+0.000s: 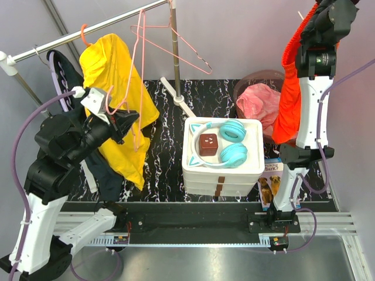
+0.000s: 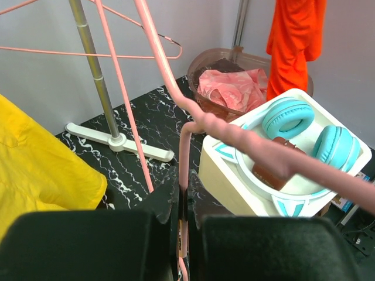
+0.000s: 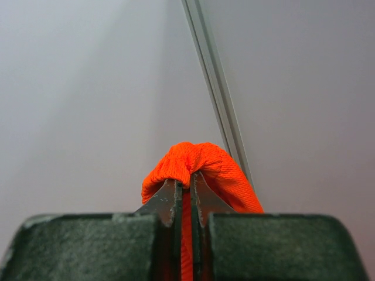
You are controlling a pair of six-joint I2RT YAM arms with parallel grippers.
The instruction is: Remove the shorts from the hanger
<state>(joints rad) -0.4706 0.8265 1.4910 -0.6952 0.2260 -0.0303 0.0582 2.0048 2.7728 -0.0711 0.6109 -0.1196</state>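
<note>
Our orange shorts (image 1: 287,99) hang limp below the right claw (image 3: 186,186), well apart from the hanger. That claw's tips are pinched together on a bunched, knitted fold of them. The left claw (image 2: 183,205) is clamped on the thin pink hanger (image 2: 234,137), seemingly plastic-coated wire. Just ahead of that claw sits a rounded white box (image 2: 222,175) holding smooth teal headphones (image 2: 287,117).

- We find bare black tabletop (image 1: 167,167) between the yellow shirt (image 1: 114,88) and the white bin stack (image 1: 222,170); a gripper could drop in there.
- The upright pole (image 1: 174,52) and its base (image 1: 180,99) block the back middle.
- The pink hanger (image 2: 234,136) slants across the space left of the bins.
- The orange shorts (image 1: 288,105) curtain the right side, in front of the basket (image 1: 258,76).
</note>
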